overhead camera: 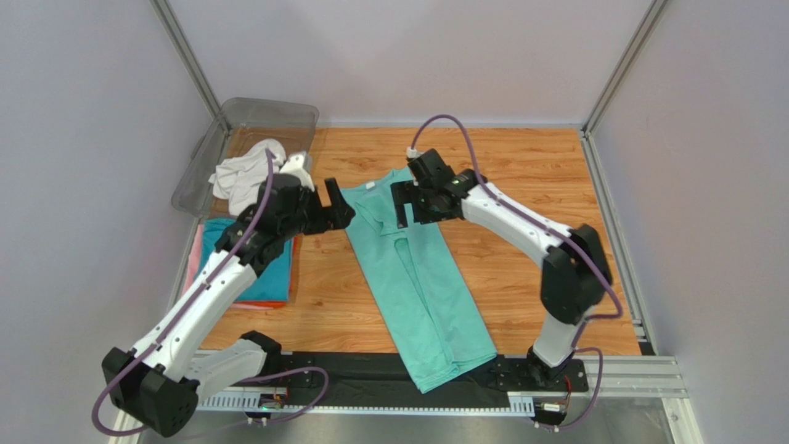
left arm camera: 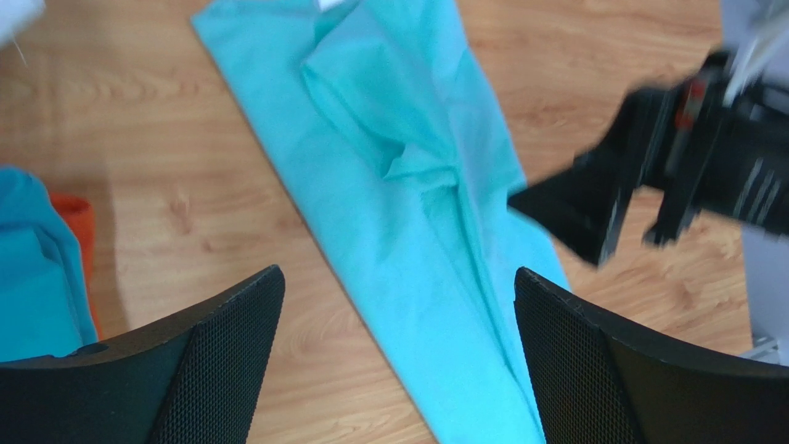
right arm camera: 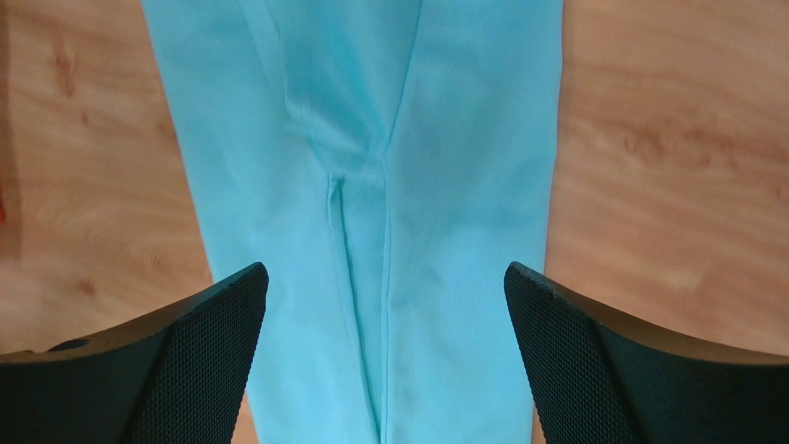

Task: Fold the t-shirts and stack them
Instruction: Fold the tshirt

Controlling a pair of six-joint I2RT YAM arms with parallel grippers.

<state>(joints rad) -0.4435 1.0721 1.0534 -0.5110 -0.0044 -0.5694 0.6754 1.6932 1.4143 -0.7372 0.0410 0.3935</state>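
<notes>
A mint green t-shirt (overhead camera: 417, 287) lies on the wooden table, folded lengthwise into a long strip that runs from the back centre to the near edge. My left gripper (overhead camera: 335, 205) hovers open just left of its collar end, above the shirt (left arm camera: 407, 203) and holding nothing (left arm camera: 398, 277). My right gripper (overhead camera: 404, 205) is open over the strip's upper part, its jaws spanning the cloth (right arm camera: 389, 185) without touching it (right arm camera: 386, 273). A white t-shirt (overhead camera: 243, 174) lies crumpled in the bin. A teal-blue folded t-shirt (overhead camera: 264, 264) tops a pile with pink (overhead camera: 194, 259) and orange (left arm camera: 74, 217) edges.
The clear plastic bin (overhead camera: 269, 113) stands at the back left corner against the wall. Metal frame posts and grey walls close in the table on three sides. A black strip (overhead camera: 352, 370) runs along the near edge between the arm bases.
</notes>
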